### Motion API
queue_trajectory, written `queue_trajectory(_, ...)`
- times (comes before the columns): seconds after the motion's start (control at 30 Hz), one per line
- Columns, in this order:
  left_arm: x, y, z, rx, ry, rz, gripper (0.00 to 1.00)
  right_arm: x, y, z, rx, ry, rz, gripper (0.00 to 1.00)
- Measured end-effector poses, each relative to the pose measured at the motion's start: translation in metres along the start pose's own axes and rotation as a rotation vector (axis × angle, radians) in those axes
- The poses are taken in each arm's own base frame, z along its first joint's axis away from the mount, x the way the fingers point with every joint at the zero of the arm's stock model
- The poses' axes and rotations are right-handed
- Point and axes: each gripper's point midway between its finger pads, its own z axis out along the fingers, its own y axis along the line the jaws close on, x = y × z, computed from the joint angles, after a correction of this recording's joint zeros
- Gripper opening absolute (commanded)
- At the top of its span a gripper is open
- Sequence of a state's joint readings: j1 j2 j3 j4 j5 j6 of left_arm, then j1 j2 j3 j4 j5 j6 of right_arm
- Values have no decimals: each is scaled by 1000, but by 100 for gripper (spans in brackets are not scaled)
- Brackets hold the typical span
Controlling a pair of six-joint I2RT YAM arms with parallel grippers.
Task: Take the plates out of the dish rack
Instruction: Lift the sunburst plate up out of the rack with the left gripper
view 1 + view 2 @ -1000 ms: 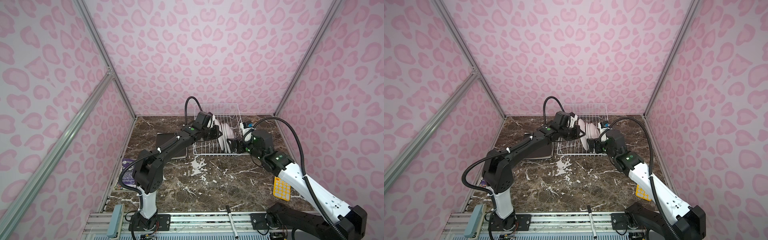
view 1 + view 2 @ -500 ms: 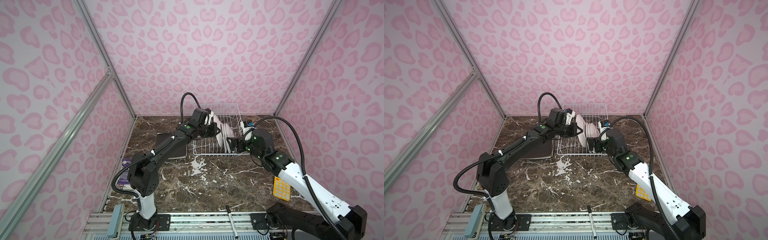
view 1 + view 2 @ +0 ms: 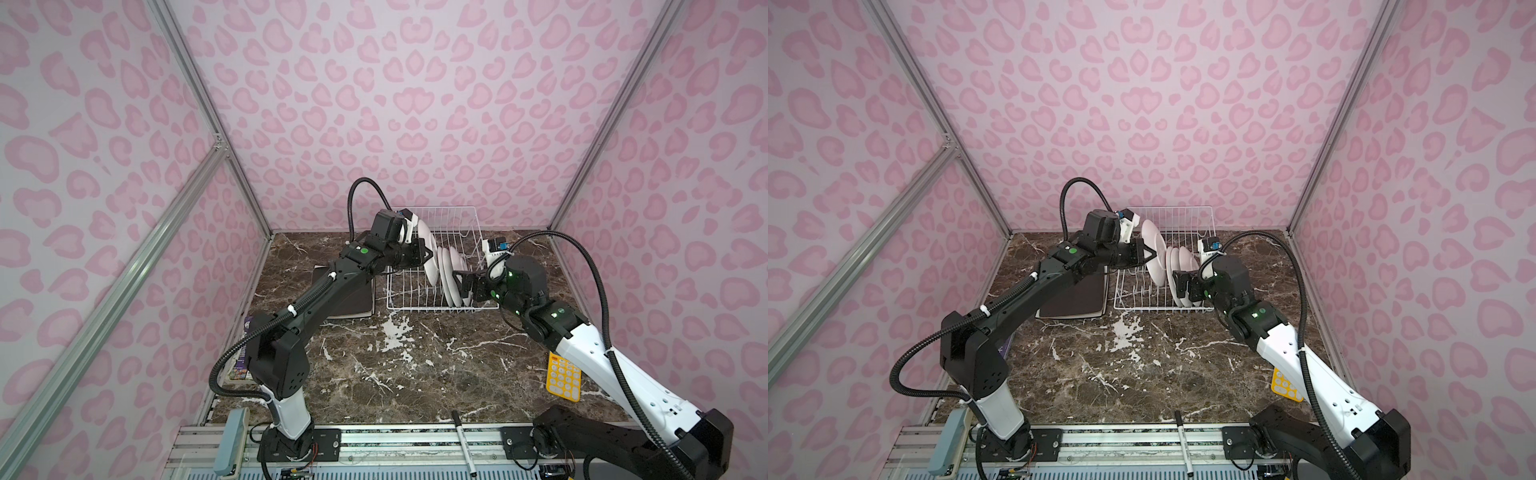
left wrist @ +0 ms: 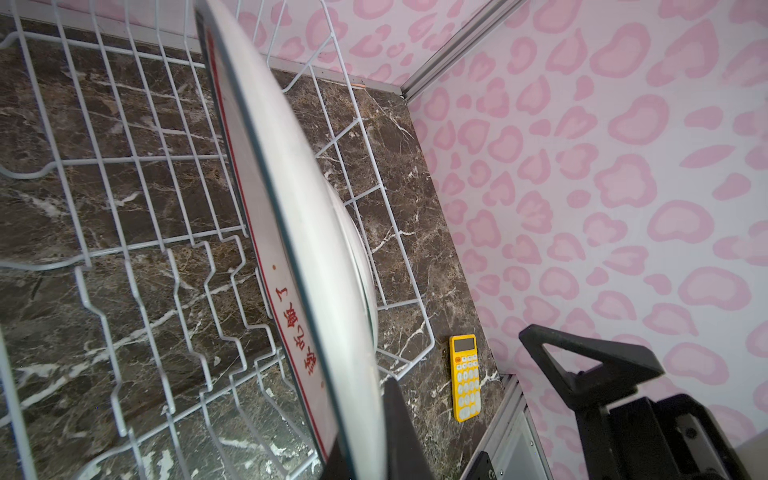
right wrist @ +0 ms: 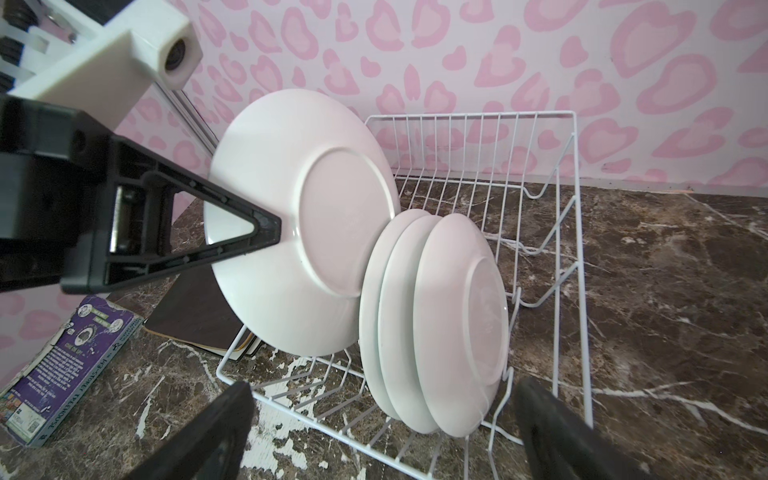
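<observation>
We're gripping a round white plate (image 5: 299, 220) by its rim w/ left end effector (image 3: 424, 254), holding it tilted over dish rack (image 3: 415, 308). Right end effector (image 3: 464, 286) is hanging open beside three plates (image 5: 436, 324) standing in rack.

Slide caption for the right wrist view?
The left hand grips a large white plate by its rim over the dish rack; three smaller plates stand racked.

Large plate (image 5: 332, 216): tilted, rim pinched by left gripper (image 5: 276, 228)
Small plates (image 5: 449, 316): three, on edge in dish rack (image 5: 573, 208)
Right gripper (image 5: 384, 388): spread wide, holding nothing
</observation>
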State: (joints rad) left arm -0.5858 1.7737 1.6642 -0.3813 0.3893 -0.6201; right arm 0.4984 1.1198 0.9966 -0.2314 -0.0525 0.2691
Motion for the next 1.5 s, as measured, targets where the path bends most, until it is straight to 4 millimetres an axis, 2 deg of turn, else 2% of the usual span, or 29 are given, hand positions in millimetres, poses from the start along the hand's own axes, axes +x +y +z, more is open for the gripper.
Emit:
queue_trajectory(0.37, -23, -9, -36, 13, -81, 39, 4, -6, 0, -2, 1, -10, 20, 99)
queue_trajectory(0.6, -42, -19, -70, -25, -187, 184, 3, -15, -3, -4, -5, -27, 50, 99)
queue_trajectory(0.8, -50, -29, -99, -54, -275, 372, 4, -24, -17, -4, -9, -31, 130, 99)
queue_trajectory(1.03, -44, -28, -115, -111, -300, 588, 3, -20, -23, 3, -63, 9, 233, 99)
queue_trajectory(1.17, -37, -24, -117, -162, -298, 718, 4, -21, -22, 6, -98, 25, 279, 99)
queue_trajectory(1.37, -11, -24, -113, -223, -267, 1012, 4, -29, -22, 6, -144, 29, 358, 99)
queue_trajectory(1.5, 7, -16, -105, -271, -222, 1199, 4, -37, -20, 8, -179, 22, 392, 99)
